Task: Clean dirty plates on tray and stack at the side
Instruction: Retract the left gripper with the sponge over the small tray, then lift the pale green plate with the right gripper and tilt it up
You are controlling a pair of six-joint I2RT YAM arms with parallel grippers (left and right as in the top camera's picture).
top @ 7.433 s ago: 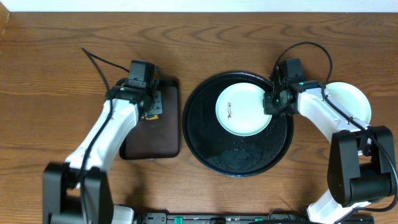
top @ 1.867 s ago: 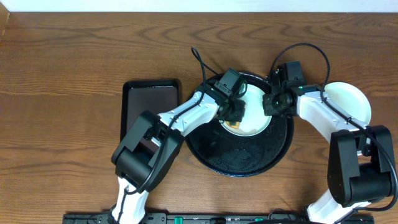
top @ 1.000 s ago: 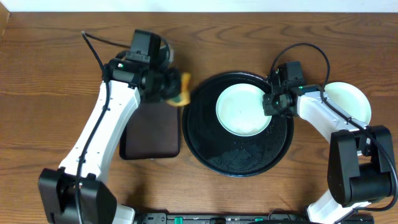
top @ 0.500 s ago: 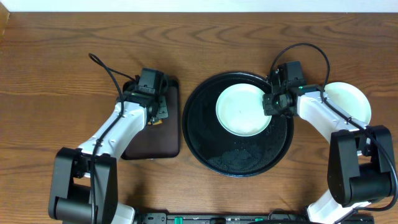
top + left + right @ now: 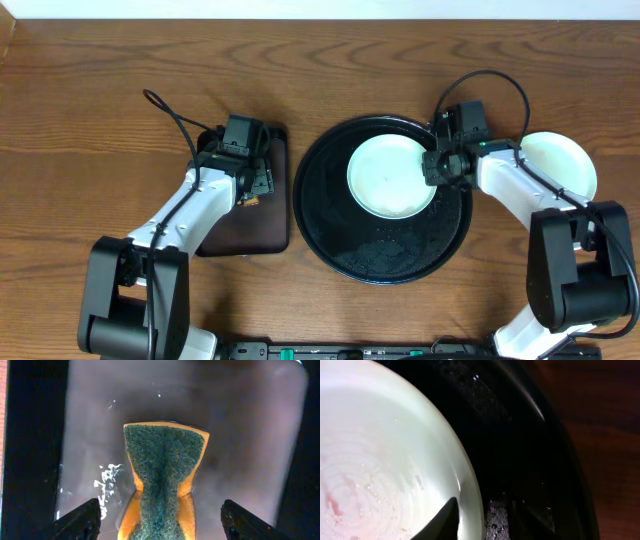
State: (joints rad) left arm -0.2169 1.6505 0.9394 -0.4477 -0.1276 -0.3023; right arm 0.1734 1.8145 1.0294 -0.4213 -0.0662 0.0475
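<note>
When viewed from above, shows a wooden table [image 5: 100,80] with a rectangular tray [image 5: 235,230] on the left, dark and wet, and the left gripper [image 5: 255,185] low over its far end. Up close, fingers [image 5: 80,522] spread wide, well clear of a yellow sponge [image 5: 165,470] with a green scouring face, pinched at the waist, lying on that tray between them; gripping nothing. Differs from a second ago: then raised beside the big tray's edge with the sponge clamped, now down and let go. At centre, the round tray [image 5: 385,255], large, glossy black, beaded with water, holding one pale plate [image 5: 392,177] in its far half. Dark smear of a few seconds back now reduced to a faint pink trace, visible only in the close view. Right gripper [image 5: 432,165] at the plate's right rim, same place as before, one finger [image 5: 445,520] lying over the rim; loosened, not clamped; cannot tell whether it is closing. A second plate [image 5: 565,160] on the table right of the round tray, partly under the right arm [image 5: 520,190]. Open wood along the far edge and the far left.
</note>
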